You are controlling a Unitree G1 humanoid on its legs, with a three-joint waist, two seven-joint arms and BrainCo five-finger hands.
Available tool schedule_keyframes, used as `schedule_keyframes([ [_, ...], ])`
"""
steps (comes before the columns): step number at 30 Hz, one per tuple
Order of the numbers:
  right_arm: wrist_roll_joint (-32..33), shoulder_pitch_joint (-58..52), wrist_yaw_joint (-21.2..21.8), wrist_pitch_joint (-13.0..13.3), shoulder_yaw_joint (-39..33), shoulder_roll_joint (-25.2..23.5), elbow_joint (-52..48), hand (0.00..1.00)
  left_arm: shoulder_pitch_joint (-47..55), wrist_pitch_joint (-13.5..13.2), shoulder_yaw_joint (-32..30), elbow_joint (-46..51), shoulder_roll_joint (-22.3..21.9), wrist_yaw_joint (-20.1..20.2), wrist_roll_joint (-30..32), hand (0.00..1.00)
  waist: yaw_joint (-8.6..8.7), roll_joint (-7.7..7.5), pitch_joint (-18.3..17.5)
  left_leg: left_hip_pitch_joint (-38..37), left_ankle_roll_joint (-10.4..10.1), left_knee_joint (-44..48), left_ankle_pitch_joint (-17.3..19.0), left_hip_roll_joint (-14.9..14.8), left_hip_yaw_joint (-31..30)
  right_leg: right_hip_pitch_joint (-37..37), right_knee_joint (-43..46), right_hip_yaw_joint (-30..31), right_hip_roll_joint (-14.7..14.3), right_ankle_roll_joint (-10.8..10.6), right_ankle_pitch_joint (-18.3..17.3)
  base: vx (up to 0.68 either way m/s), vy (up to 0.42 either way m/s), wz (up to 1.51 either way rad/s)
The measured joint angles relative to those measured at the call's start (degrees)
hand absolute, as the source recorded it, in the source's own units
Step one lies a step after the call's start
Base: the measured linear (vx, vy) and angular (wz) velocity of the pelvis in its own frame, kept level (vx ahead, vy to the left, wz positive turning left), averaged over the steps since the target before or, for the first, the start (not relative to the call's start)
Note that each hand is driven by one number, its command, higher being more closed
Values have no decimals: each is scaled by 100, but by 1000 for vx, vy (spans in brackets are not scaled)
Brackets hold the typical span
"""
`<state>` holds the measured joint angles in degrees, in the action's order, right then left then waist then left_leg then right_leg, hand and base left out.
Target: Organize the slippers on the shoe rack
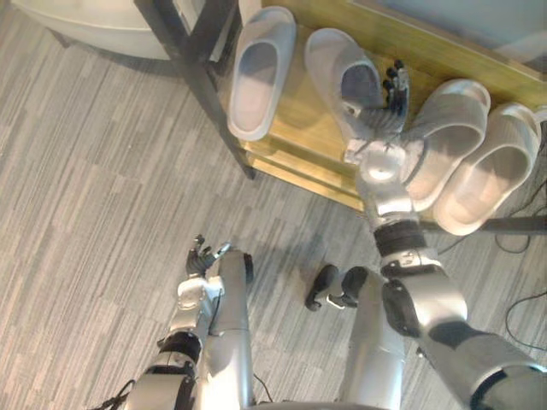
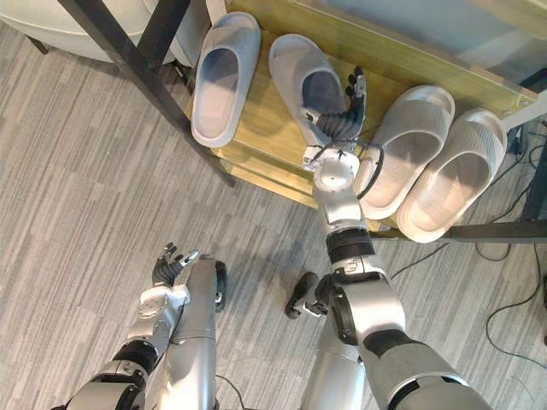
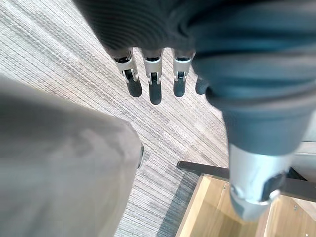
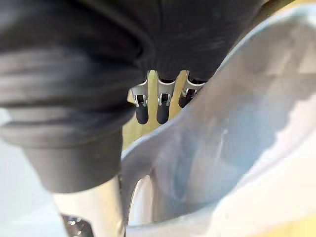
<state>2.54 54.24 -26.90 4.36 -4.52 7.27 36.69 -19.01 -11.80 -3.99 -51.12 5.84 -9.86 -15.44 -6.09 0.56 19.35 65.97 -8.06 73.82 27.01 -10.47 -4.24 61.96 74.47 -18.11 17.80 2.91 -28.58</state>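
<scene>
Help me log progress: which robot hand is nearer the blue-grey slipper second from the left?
Right. The right robot hand rests against that slipper on the rack; the left robot hand hangs low over the floor.

No legible text, label, number, sign on slippers (image 1: 261, 73), shoe rack (image 1: 301, 115), floor (image 1: 102, 171).

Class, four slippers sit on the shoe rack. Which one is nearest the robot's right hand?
The second slipper from the left, blue-grey: the right hand is at its opening. The leftmost slipper and two white slippers lie farther off.
</scene>
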Motion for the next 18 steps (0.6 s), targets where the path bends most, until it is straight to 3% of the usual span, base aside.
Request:
schedule_keyframes([
  [9, 1100, -185, 362, 482, 35, -296, -222, 0, -1, 46, -185, -2, -12, 0, 132, 0, 14, -72, 11, -16, -19, -84, -20, -30, 14, 0, -82, -1, -61, -16, 29, 0, 0, 0],
  [18, 1744, -394, 578, 586, 365, -724, -221, 0, -1, 132, -362, 63, -32, -9, 310, 0, 6, -132, 45, -160, -55, -150, -38, -58, 18, -123, -113, -8, -80, -26, 23, 0, 5, 0],
])
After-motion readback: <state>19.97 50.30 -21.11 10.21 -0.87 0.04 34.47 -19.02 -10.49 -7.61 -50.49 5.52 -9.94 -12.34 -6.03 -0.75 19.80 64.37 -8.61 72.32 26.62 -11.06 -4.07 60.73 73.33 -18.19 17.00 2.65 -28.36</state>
